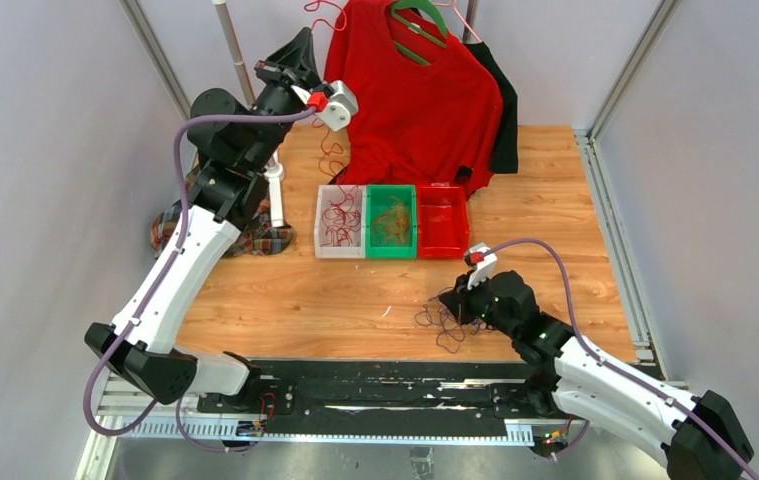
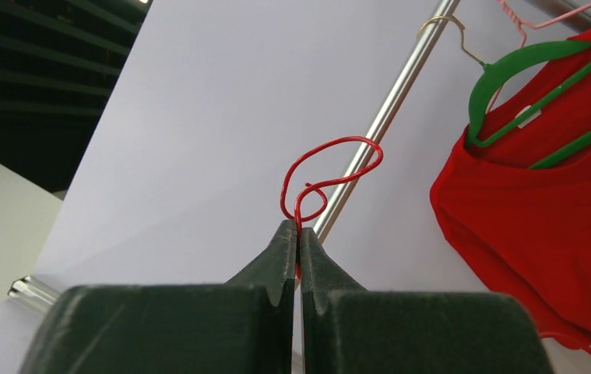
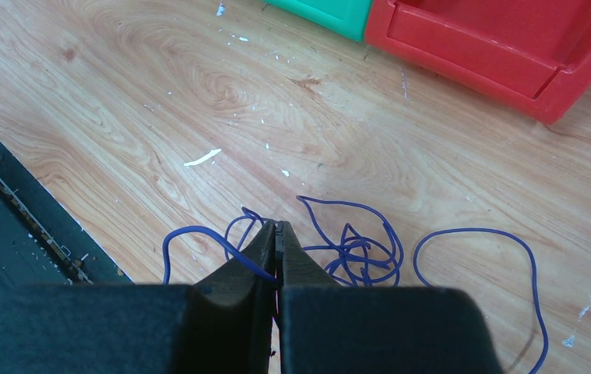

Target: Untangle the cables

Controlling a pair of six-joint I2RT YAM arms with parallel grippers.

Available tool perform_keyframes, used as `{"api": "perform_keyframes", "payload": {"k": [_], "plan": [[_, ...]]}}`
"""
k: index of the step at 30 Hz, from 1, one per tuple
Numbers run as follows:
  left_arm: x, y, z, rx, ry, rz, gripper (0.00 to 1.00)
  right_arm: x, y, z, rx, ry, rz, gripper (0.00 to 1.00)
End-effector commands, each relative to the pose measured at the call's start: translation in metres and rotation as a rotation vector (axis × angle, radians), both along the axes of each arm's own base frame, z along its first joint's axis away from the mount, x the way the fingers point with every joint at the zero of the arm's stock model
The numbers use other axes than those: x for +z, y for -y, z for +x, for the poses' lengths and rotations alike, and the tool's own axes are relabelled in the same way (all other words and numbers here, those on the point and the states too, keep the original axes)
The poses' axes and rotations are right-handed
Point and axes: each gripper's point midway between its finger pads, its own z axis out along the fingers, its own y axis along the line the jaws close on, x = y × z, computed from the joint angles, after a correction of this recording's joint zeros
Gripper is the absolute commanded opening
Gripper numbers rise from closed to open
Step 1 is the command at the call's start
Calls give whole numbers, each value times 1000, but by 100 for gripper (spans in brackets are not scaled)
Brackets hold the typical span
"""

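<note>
The left gripper (image 2: pixel 298 227), jaws pinched shut on the red cable (image 2: pixel 331 160), holds it high; the strand hangs down toward the white bin (image 1: pixel 340 251). The right gripper (image 3: pixel 276 227), closed on a strand of the blue cable (image 3: pixel 354 251), sits at the table (image 3: pixel 121 93), the tangle spreading just ahead

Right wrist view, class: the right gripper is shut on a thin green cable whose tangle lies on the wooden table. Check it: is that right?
Not quite: the cable is blue, not green. The right wrist view shows the right gripper shut on a thin blue cable whose tangle lies on the wooden table.
</note>
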Motion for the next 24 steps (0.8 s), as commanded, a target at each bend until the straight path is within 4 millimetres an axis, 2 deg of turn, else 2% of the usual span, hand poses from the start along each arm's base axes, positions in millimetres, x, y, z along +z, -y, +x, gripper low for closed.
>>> {"api": "perform_keyframes", "payload": {"k": [1, 4, 8, 14, 24], "plan": [[2, 2, 3, -31, -9, -49, 1, -5, 2, -2, -9, -10, -15, 1], [-25, 5, 8, -41, -95, -45, 1, -3, 2, 0, -14, -5, -15, 1], [-78, 7, 14, -38, -224, -16, 1, 1, 1, 1, -15, 2, -11, 1], [-140, 6, 15, -31, -408, -12, 1, 2, 2, 2, -22, 4, -9, 1], [-204, 12, 25, -2, -794, -144, 0, 1, 2, 3, -29, 0, -11, 1]]}}
